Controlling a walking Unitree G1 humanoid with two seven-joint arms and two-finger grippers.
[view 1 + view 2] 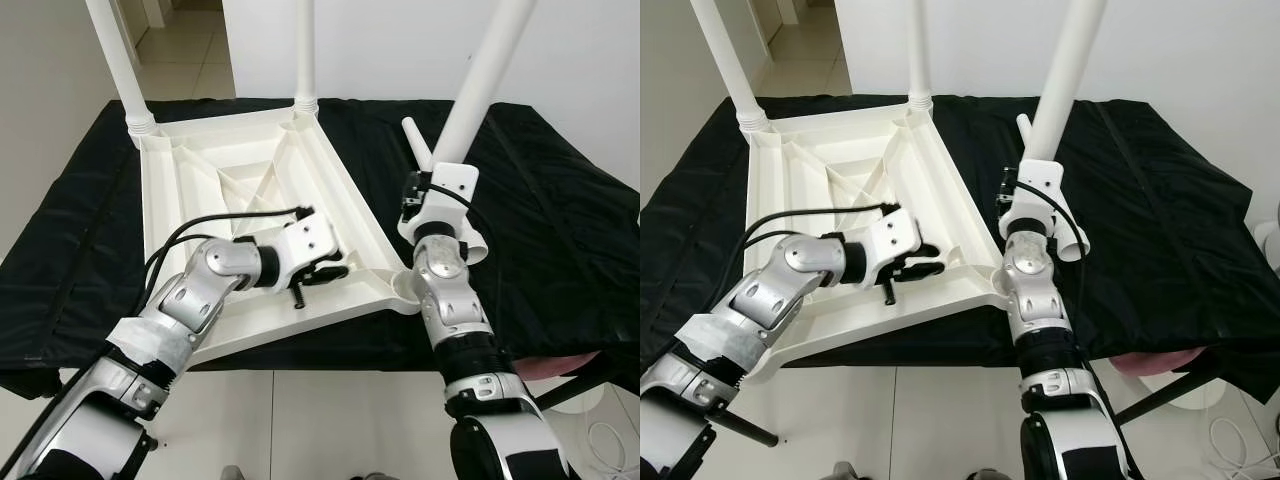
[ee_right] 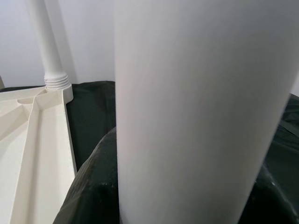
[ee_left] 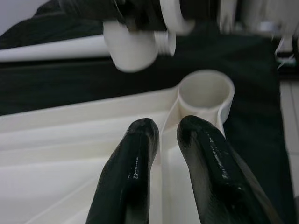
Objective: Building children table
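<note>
On the black cloth-covered work surface (image 1: 560, 230) a white plastic children's tabletop (image 1: 250, 190) lies upside down, ribbed underside up, so its corner sockets face upward. At its far left corner a white round plastic leg (image 1: 118, 60) already stands screwed in, and a second standing leg (image 1: 306, 50) rises from the far right corner. Nearer, the left gripper (image 1: 325, 272) reaches in from the left and moves low over the tabletop's near edge, its black fingers (image 3: 131, 172) close together with only a narrow gap and nothing between them. Just beyond it sits the empty round socket (image 3: 206, 91) at the near right corner. Further right, the right gripper (image 1: 418, 200) carries a third white leg (image 1: 485, 75), tilted, its threaded end (image 3: 135, 44) hovering just above and beside that socket, apart from it. The right wrist view suggests the fingers are clamped around this leg. Probably the leg must be brought upright over the socket, then lowered and turned.
</note>
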